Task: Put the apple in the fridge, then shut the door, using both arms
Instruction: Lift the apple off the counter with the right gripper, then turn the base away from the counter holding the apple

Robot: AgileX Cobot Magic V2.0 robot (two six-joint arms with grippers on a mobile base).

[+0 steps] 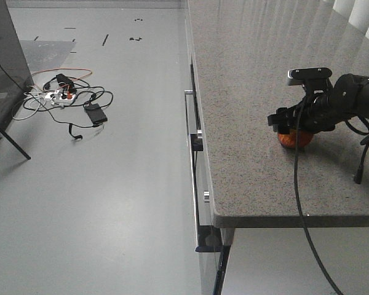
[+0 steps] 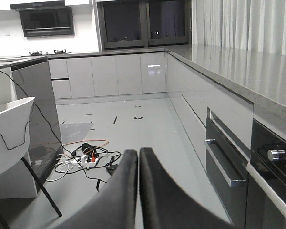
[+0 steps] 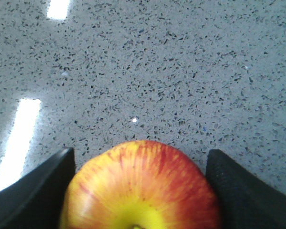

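Observation:
The apple [image 1: 295, 140], red with yellow patches, rests on the speckled grey counter [image 1: 252, 92] near its front right. My right gripper [image 1: 293, 127] reaches down over it from the right. In the right wrist view the apple [image 3: 143, 186] fills the gap between the two black fingers [image 3: 38, 191], which touch it on both sides, so my right gripper [image 3: 140, 162] is shut on it. My left gripper [image 2: 138, 155] hangs over the kitchen floor, shut with nothing in it. The fridge and its door are out of view.
A power strip and tangled cables [image 1: 64, 98] lie on the floor at left. Cabinet fronts with metal handles [image 1: 190, 153] run below the counter edge. A white chair [image 2: 9, 133] and a dark grey panel [image 2: 33, 105] stand at left; an oven front [image 2: 229, 167] is at right.

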